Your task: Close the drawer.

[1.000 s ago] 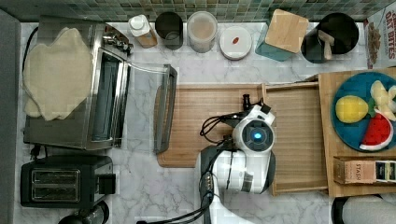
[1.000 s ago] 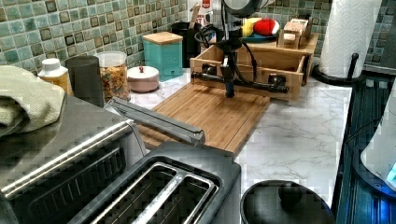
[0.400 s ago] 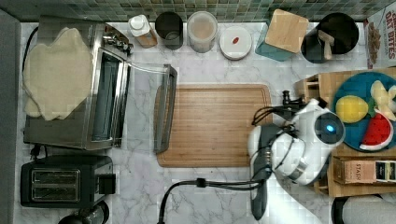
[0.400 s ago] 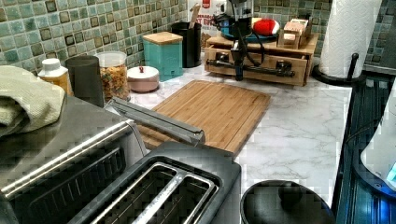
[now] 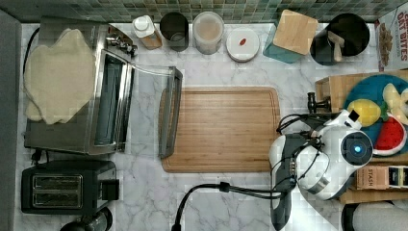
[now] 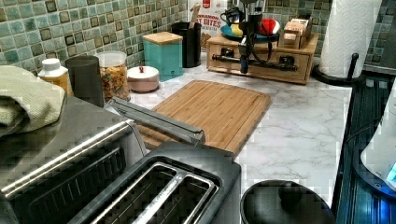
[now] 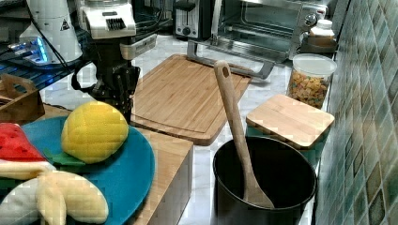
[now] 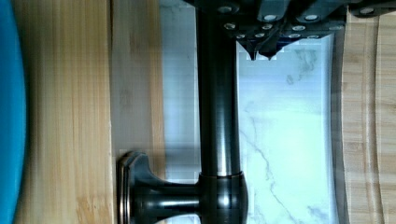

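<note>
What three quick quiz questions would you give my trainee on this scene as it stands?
1. True or false: the drawer sits flush in its wooden stand.
2. What lies on the counter at the top view's left of the stand? A) cutting board B) kettle C) frying pan
3. Fill in: the pincer is at the drawer's dark bar ____.

Key: 1 true; 2 A; 3 handle.

Top view: cutting board (image 5: 223,129) at table (image 5: 231,197) centre; toaster oven (image 5: 103,86) at nine o'clock; drawer (image 6: 261,58) at three o'clock.
</note>
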